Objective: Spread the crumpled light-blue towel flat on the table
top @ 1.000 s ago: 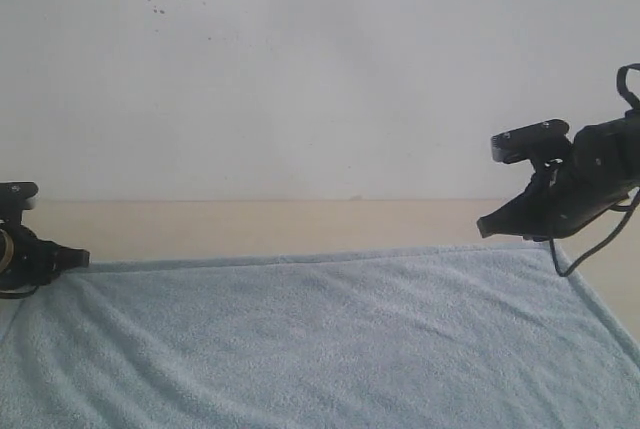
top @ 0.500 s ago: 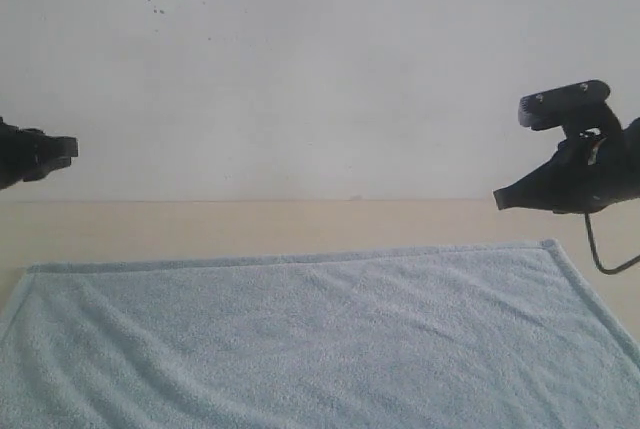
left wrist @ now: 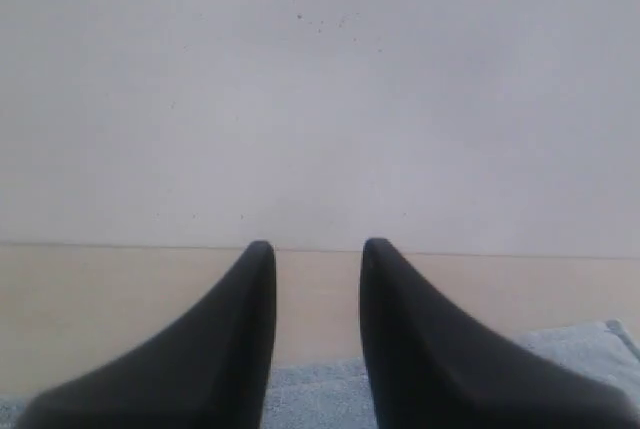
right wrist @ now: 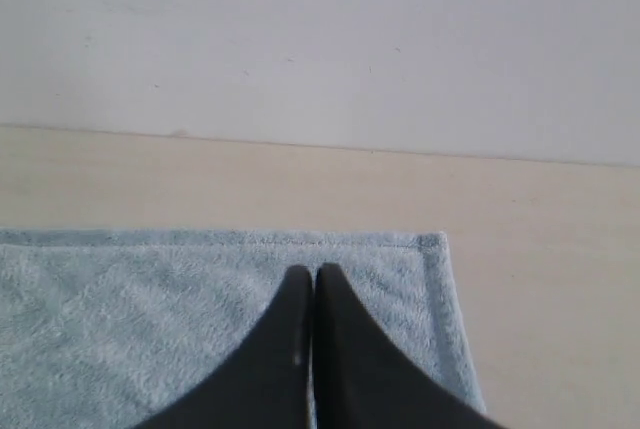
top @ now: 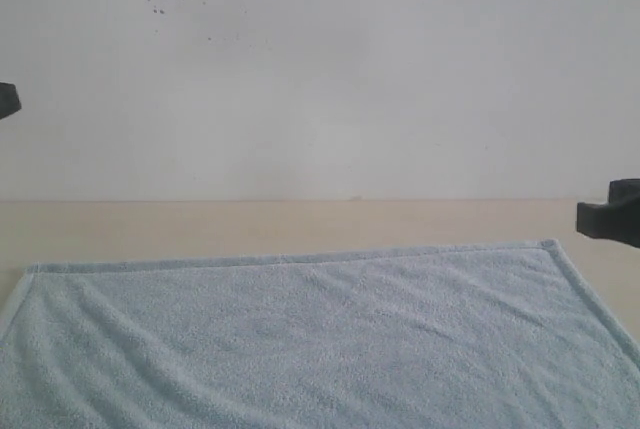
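The light-blue towel (top: 320, 339) lies spread out on the beige table (top: 300, 224), its far hemmed edge straight and both far corners showing. My left gripper (left wrist: 318, 254) is open and empty, raised clear of the towel (left wrist: 330, 394), with bare table seen between its fingers. In the exterior view only a dark bit of that gripper (top: 8, 101) shows at the left edge. My right gripper (right wrist: 313, 277) is shut with nothing in it, hovering over the towel (right wrist: 150, 319) near its far right corner. A dark part of that gripper (top: 610, 217) shows at the right edge.
A white wall (top: 320, 69) with a few small specks rises behind the table. A strip of bare table runs between the towel's far edge and the wall, and bare table (right wrist: 550, 279) lies beside the towel's right hem.
Both grippers have lifted off the towel's far corners and drawn back toward the edges of the exterior view. The left far corner now lies flat.
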{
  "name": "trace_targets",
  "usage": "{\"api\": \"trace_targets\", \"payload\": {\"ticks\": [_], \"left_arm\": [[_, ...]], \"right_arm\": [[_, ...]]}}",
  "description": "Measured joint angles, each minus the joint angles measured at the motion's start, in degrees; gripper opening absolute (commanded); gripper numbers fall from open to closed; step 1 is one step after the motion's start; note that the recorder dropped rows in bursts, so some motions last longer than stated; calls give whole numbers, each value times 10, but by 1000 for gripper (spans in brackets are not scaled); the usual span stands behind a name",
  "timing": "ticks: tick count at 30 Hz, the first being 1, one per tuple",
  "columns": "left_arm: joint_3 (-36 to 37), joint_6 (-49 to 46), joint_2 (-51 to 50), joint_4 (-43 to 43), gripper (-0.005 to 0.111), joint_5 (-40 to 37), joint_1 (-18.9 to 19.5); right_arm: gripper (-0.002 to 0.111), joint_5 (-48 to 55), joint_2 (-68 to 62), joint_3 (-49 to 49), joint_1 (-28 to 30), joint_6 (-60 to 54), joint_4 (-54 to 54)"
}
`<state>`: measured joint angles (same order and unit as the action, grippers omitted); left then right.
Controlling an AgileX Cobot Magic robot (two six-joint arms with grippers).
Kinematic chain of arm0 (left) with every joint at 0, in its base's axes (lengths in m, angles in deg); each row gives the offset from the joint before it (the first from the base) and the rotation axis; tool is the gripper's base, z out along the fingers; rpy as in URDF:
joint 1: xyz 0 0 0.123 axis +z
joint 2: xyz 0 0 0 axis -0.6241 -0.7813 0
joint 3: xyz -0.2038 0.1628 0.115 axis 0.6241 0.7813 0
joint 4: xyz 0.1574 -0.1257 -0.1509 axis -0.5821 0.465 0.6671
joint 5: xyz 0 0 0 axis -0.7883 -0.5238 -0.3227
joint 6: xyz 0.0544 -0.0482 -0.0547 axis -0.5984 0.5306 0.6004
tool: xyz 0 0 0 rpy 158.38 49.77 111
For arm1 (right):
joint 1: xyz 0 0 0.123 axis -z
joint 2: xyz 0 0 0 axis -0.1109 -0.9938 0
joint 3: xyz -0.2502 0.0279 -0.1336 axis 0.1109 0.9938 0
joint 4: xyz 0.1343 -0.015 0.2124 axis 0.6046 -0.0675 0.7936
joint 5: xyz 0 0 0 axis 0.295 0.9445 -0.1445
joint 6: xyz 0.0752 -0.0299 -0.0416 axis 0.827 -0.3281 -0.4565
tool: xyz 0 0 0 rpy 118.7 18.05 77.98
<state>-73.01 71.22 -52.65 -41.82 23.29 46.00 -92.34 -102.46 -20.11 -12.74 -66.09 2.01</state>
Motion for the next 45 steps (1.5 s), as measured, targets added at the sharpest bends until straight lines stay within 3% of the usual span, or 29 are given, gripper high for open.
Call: {"api": "trace_targets", "payload": {"ticks": [8,14,20,28,45], "left_arm": [[122,0,145,14,28,23,-8],[178,6,215,4,28,106,-8],[186,6,264,-57,28,175,-10],[186,8,272,-66,28,278,-11],[186,8,272,-67,28,296,-11]], "right_arm": [[0,9,190,110,0,48,0],[0,87,308,117,0,84,0],[0,135,381,120,0,92,0],[0,138,408,120,0,95,0],[0,147,424,121,0,97,0]]}}
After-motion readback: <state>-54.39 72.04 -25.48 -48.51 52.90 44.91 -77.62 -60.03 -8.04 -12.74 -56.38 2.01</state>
